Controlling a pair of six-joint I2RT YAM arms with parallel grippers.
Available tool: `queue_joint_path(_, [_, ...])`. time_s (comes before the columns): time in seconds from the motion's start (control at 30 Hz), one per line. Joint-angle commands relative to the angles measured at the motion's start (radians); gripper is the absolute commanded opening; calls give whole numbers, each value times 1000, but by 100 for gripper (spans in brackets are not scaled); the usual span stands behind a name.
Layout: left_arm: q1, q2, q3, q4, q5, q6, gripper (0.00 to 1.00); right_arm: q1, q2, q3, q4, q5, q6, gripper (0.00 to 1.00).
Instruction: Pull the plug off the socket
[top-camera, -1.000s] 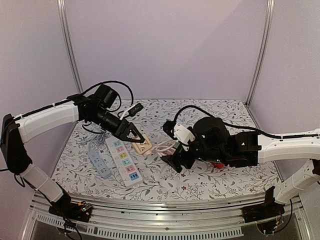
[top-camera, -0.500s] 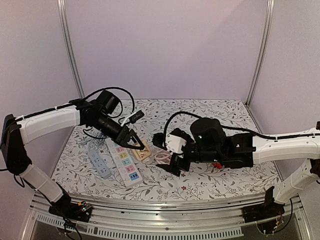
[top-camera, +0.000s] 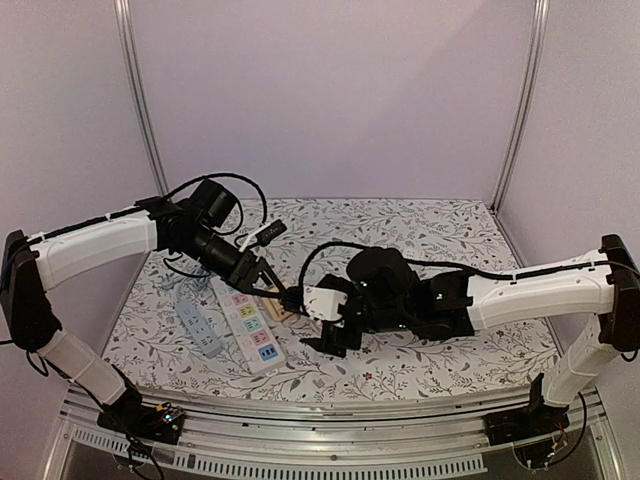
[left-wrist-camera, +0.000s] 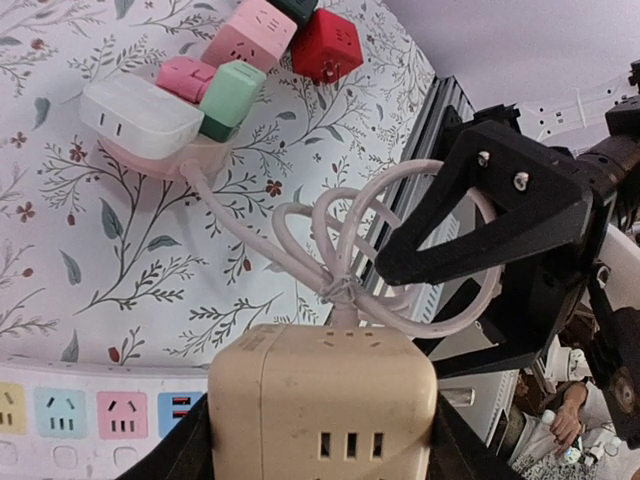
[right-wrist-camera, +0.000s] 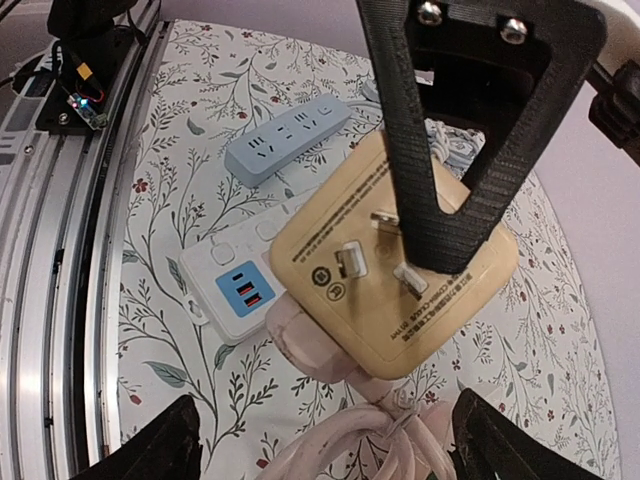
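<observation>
My left gripper (top-camera: 272, 287) is shut on a beige cube socket (left-wrist-camera: 322, 398), holding it by two opposite sides well above the table. In the right wrist view the socket (right-wrist-camera: 392, 262) shows its underside, with one left finger (right-wrist-camera: 440, 160) crossing it. A pale pink plug (right-wrist-camera: 318, 338) sits in the socket's side, and its pink cable (left-wrist-camera: 335, 245) hangs off it in a knotted coil. My right gripper (right-wrist-camera: 330, 452) is open, with the plug just ahead of its wide-spread fingertips and the coil already between them, not touching them. From above, the right gripper (top-camera: 318, 322) sits right next to the socket.
A white power strip with coloured outlets (top-camera: 250, 322) and a grey-blue strip (top-camera: 198, 326) lie left of the socket. A white-and-pink cube (left-wrist-camera: 140, 118) and small pink, green and red cube adapters (left-wrist-camera: 300, 40) lie behind the right arm. The table's near rail (right-wrist-camera: 70, 230) is close.
My right arm has swung left across the table until its gripper reaches the held socket and its jaws have narrowed slightly. The left gripper has shifted a little with the socket.
</observation>
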Motion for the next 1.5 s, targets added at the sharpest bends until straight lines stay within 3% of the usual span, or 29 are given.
queue_joint_path(0.0, [-12, -54, 5, 58, 107, 0, 26, 7, 67, 55, -33, 2, -41, 80])
queue_joint_path(0.1, [-13, -45, 5, 58, 127, -2, 26, 7, 95, 64, -40, 7, -69, 70])
queue_joint_path(0.47, [-15, -24, 3, 60, 147, -1, 24, 7, 159, 41, 58, 49, -101, 59])
queue_joint_path(0.7, [-16, -25, 2, 64, 124, 1, 23, 19, 177, 45, 123, 99, -94, 38])
queue_joint_path(0.93, [-4, -35, 2, 70, 92, -3, 22, 42, 149, 22, 119, 173, -54, 29])
queue_joint_path(1.03, [8, -39, 1, 73, 72, -13, 23, 64, 140, 16, 118, 226, -33, 13])
queue_joint_path(1.2, [40, -39, -5, 92, 52, -42, 24, 84, 120, 8, 116, 248, 15, 2])
queue_joint_path(1.47, [81, -34, -16, 120, 14, -85, 22, 109, 105, 4, 103, 251, 86, 0])
